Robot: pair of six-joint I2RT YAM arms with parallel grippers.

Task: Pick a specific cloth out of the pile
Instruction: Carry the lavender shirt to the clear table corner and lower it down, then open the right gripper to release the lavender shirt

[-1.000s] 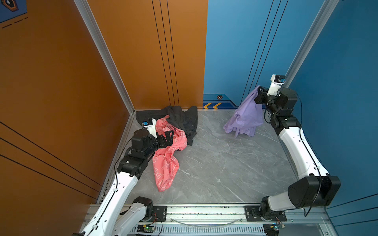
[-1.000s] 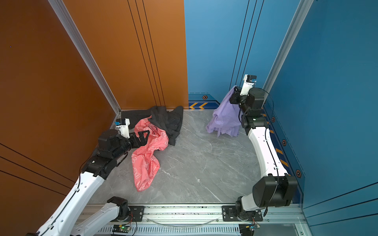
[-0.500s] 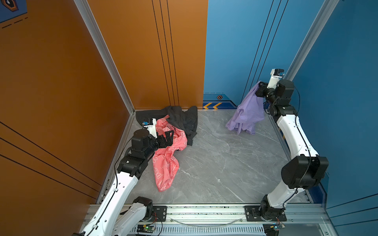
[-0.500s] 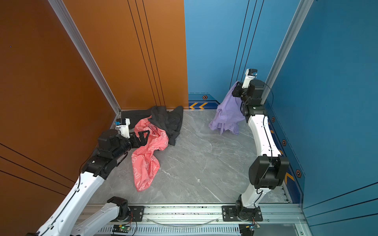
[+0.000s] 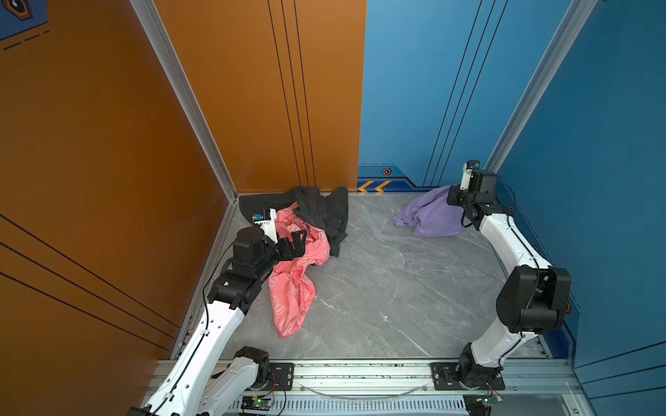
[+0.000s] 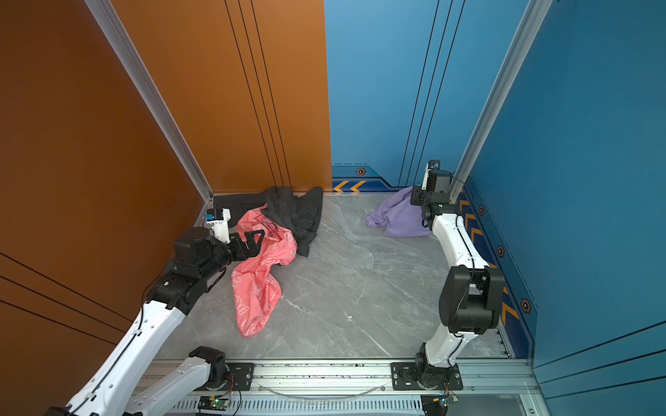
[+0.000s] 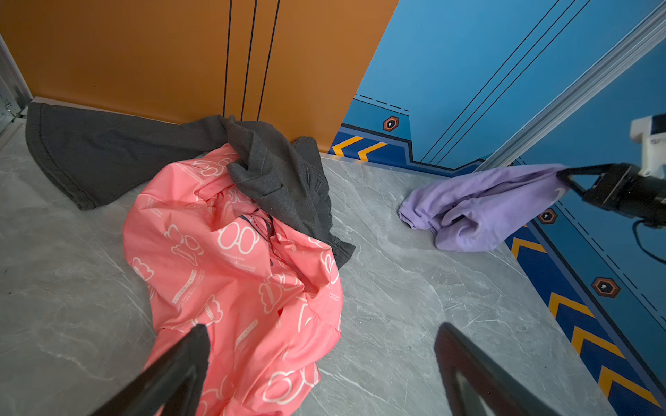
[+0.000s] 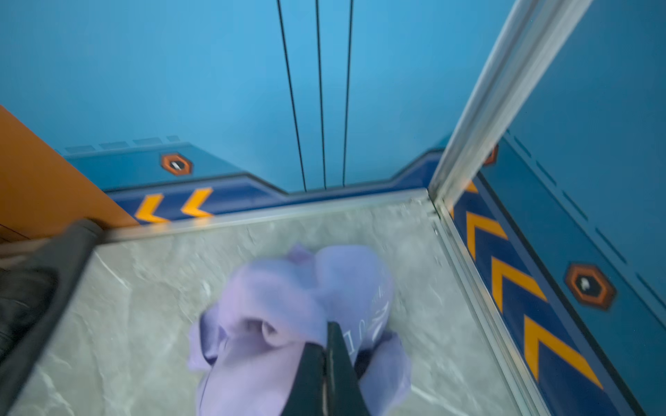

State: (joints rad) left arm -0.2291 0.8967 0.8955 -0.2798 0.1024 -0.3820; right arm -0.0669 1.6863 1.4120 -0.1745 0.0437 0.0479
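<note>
Near the right wall, your right gripper (image 5: 452,200) clamps the cloth (image 5: 429,217). Your left gripper (image 5: 300,243) gapes over the pile (image 5: 319,240).

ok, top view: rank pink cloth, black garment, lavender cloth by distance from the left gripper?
1. coral-pink cloth, right at the left gripper, left side.
2. black garment, just beyond, back left.
3. lavender cloth, far back right corner.

In both top views the soft lavender fabric cloth (image 5: 429,216) lies back-R on the grey marble-look tabletop (image 5: 378,288), well apart from the pile (image 5: 317,252) at back-L, where the crumpled black fabric garment (image 5: 320,212) lies behind & partly over the coral-pink white-patterned cloth (image 5: 293,288).
</note>
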